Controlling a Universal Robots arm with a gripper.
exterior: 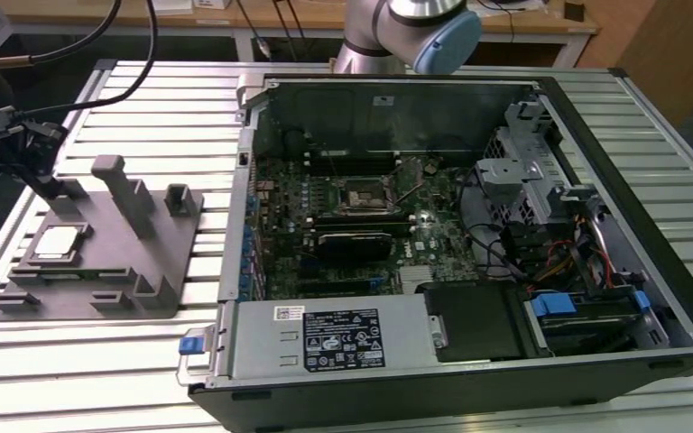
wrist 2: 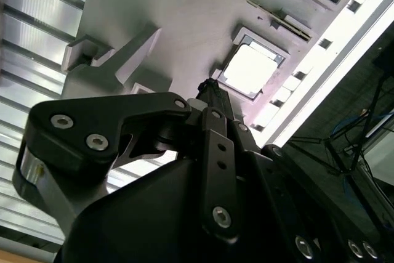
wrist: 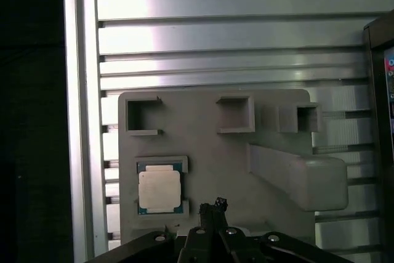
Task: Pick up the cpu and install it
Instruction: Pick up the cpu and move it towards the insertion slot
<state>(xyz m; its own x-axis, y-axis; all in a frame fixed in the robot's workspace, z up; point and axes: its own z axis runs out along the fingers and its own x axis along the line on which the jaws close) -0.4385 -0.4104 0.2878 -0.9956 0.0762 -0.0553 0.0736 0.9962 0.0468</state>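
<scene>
The cpu (exterior: 58,242), a small silvery square chip, lies flat in a recess of the grey fixture (exterior: 142,271) at the exterior view's left. It also shows in both wrist views, cpu (wrist: 159,189) and cpu (wrist 2: 249,69). My gripper (exterior: 46,176) hangs over the fixture's back part, a little beside the chip and not touching it. Its black fingertips (wrist: 213,205) stand together as one narrow tip with nothing between them; the gripper (wrist 2: 210,88) is shut. The square socket frame (exterior: 363,194) sits on the motherboard inside the open computer case (exterior: 635,162).
The fixture (wrist: 215,146) carries tall posts (exterior: 124,194) and a long block (wrist: 301,177) close to the gripper. The case stands at the exterior view's right on a slatted metal table (exterior: 142,90). A black rectangular module (exterior: 353,242) lies below the socket. Cables hang at the upper left.
</scene>
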